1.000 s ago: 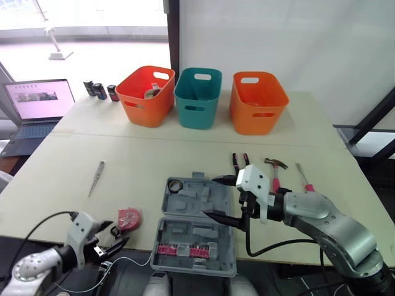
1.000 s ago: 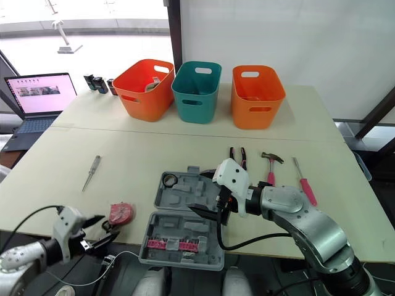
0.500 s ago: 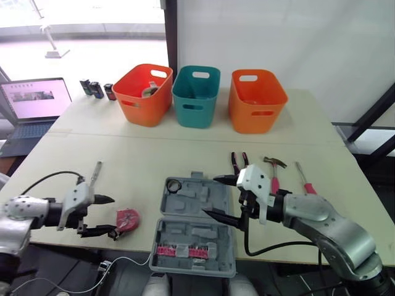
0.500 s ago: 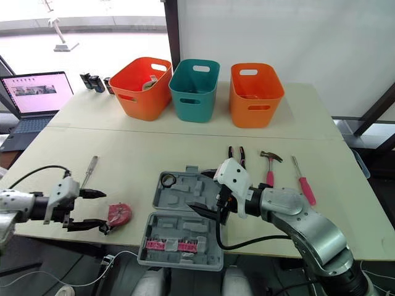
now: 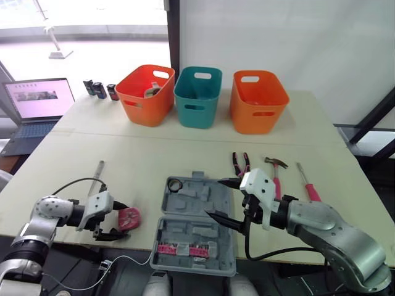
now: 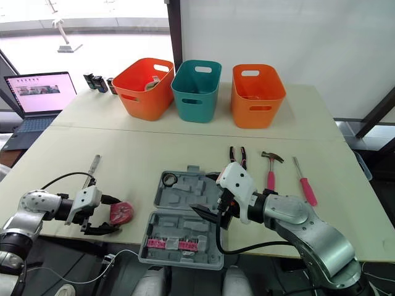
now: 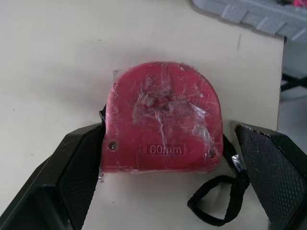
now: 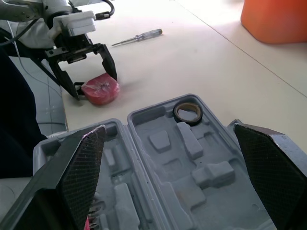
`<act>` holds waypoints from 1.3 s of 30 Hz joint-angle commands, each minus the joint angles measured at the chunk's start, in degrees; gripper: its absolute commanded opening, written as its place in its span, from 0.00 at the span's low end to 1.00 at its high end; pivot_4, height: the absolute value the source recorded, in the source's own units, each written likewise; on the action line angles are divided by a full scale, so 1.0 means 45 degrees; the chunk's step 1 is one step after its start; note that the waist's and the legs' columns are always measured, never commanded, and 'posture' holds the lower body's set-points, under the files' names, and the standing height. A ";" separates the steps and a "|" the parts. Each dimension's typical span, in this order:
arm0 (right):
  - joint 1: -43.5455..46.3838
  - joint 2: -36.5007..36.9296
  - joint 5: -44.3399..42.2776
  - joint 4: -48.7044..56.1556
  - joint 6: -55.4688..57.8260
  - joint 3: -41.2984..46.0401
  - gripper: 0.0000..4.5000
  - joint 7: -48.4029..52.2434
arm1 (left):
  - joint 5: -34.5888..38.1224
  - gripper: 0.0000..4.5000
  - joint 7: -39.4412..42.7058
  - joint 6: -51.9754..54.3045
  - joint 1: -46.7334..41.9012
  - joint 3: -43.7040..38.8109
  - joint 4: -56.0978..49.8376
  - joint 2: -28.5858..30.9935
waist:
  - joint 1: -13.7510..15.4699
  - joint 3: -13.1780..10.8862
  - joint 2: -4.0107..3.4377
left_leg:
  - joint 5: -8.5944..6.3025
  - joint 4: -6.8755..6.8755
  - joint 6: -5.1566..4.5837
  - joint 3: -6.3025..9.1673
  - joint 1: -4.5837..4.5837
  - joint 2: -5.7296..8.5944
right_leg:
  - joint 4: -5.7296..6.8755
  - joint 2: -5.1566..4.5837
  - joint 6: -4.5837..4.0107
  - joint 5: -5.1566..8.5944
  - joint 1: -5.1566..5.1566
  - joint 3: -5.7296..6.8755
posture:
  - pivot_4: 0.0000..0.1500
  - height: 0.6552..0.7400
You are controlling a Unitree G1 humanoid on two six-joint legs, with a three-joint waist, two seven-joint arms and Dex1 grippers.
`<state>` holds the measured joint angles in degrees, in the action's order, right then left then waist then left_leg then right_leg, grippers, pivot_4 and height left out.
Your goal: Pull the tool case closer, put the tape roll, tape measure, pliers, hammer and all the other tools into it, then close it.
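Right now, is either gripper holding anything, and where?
Nothing is held. The left gripper, open, straddles the red tape measure; the right gripper hangs open above the tool case.

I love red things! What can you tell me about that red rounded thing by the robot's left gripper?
The red tape measure has a rounded top and a flat base and looks like plastic. Crinkly clear film covers its face, which has two small screws and "60mm" moulded on it. A black strap loop trails from one corner. It lies flat on the cream table near the front edge, apart from the grey tool case. The open left gripper straddles it, one finger touching its side.
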<state>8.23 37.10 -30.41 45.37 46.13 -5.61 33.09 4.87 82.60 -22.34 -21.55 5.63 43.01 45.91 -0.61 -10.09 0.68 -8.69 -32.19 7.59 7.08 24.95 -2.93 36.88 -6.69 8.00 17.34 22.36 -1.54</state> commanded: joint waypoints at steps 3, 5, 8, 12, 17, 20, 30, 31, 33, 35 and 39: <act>-0.0018 0.0095 -0.0292 0.0677 0.0135 0.0378 1.00 -0.0152 | -0.0710 0.88 -0.0104 -0.0476 -0.0295 0.0449 0.1169 -0.0218 | -0.0012 0.0007 -0.0010 | 0.0027 0.0001 -0.0023 0.0000 -0.0044 0.0000 | 0.0044 -0.0002 -0.0011 0.0001 -0.0021 0.0000 | 1.00 1.00; -0.0005 0.0100 -0.0311 0.0685 0.0164 0.0395 1.00 -0.0160 | -0.0707 0.71 0.0031 -0.0616 -0.0357 0.0418 0.1392 -0.0210 | -0.0034 0.0007 -0.0009 | 0.0027 0.0003 -0.0023 -0.0001 -0.0068 -0.0002 | 0.0045 -0.0003 -0.0015 0.0001 -0.0040 0.0000 | 1.00 1.00; 0.0016 0.0110 -0.0306 0.0651 0.0149 0.0377 1.00 -0.0153 | -0.0751 0.66 0.0028 -0.0755 -0.0420 0.0381 0.1613 -0.0210 | -0.0039 0.0010 -0.0017 | 0.0027 0.0014 -0.0025 -0.0001 -0.0069 -0.0002 | 0.0045 -0.0003 -0.0012 0.0002 -0.0039 -0.0002 | 1.00 1.00; 0.0075 0.0161 -0.0209 0.0554 0.0074 0.0254 1.00 -0.0073 | -0.0611 0.66 0.0130 -0.0871 -0.0406 0.0276 0.1581 -0.0153 | -0.0043 0.0010 -0.0017 | 0.0029 0.0019 -0.0026 -0.0001 -0.0071 -0.0002 | 0.0051 -0.0003 -0.0009 0.0002 -0.0037 -0.0002 | 1.00 1.00; 0.0242 0.0323 -0.0232 0.0313 0.0099 0.0239 1.00 0.0191 | 0.0058 0.66 0.0595 -0.0123 -0.0864 -0.0121 0.0525 0.0130 | -0.0051 0.0006 -0.0010 | 0.0029 0.0018 -0.0025 -0.0001 -0.0070 -0.0002 | 0.0050 -0.0003 -0.0009 0.0003 -0.0036 -0.0002 | 1.00 1.00; 0.0798 0.0675 -0.0583 -0.0022 0.0983 0.0254 1.00 0.0352 | 0.1007 0.66 0.1524 0.1700 -0.1369 -0.0434 -0.1909 0.0767 | -0.0039 -0.0014 0.0019 | 0.0030 0.0018 -0.0024 -0.0001 -0.0048 -0.0004 | 0.0051 -0.0001 -0.0010 0.0002 -0.0016 -0.0002 | 1.00 1.00; 0.5092 -0.2019 -0.5482 -0.3721 0.9994 0.1213 1.00 -0.0718 | 0.2248 0.66 0.1403 0.6446 -0.2555 0.0308 -0.7866 0.0630 | -0.0229 -0.0042 0.0033 | 0.0036 0.0026 -0.0020 0.0001 -0.0042 -0.0018 | 0.0068 0.0016 -0.0003 -0.0001 -0.0001 -0.0004 | 1.00 1.00; 0.5577 -0.2393 -0.6568 -0.4770 1.0246 0.1244 1.00 -0.1306 | 0.2349 0.66 0.1261 0.6802 -0.2790 0.0425 -0.8255 0.0361 | -0.0251 -0.0048 0.0031 | 0.0037 0.0024 -0.0023 0.0007 -0.0042 -0.0021 | 0.0085 0.0023 0.0029 -0.0017 0.0001 -0.0004 | 1.00 1.00; 0.6352 -0.2976 -0.8714 -0.6875 1.0304 0.1375 1.00 -0.3054 | 0.2529 0.66 0.1082 0.7453 -0.3044 0.0575 -0.8934 -0.0011 | -0.0242 -0.0053 0.0039 | 0.0050 0.0016 -0.0041 0.0014 -0.0039 -0.0017 | 0.0087 0.0024 0.0031 -0.0020 -0.0011 -0.0004 | 1.00 1.00; 0.7117 -0.3398 -1.1029 -0.9083 1.0304 0.1514 1.00 -0.5223 | 0.2695 0.66 0.1019 0.7978 -0.3093 0.0671 -0.9479 -0.0161 | -0.0327 -0.0061 0.0036 | 0.0050 0.0015 -0.0042 0.0016 -0.0038 -0.0016 | 0.0083 0.0024 0.0032 -0.0022 -0.0013 -0.0004 | 1.00 1.00; 0.7987 -0.2585 -1.7529 -1.1465 0.7993 -0.0481 1.00 -1.0001 | 0.2896 0.66 0.0810 0.8429 -0.3104 0.0795 -1.0069 -0.0395 | -0.0447 -0.0098 0.0012 | 0.0045 0.0038 -0.0054 0.0018 -0.0035 -0.0017 | 0.0091 0.0028 0.0044 -0.0023 -0.0001 -0.0004 | 1.00 1.00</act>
<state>42.24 24.93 -95.56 -4.32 87.43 -4.93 -3.17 16.45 86.88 14.78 -34.84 9.83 -0.04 44.34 -2.62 -10.53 0.73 -8.50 -32.02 7.32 7.16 24.80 -3.01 37.30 -6.56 8.22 17.24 22.36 -1.56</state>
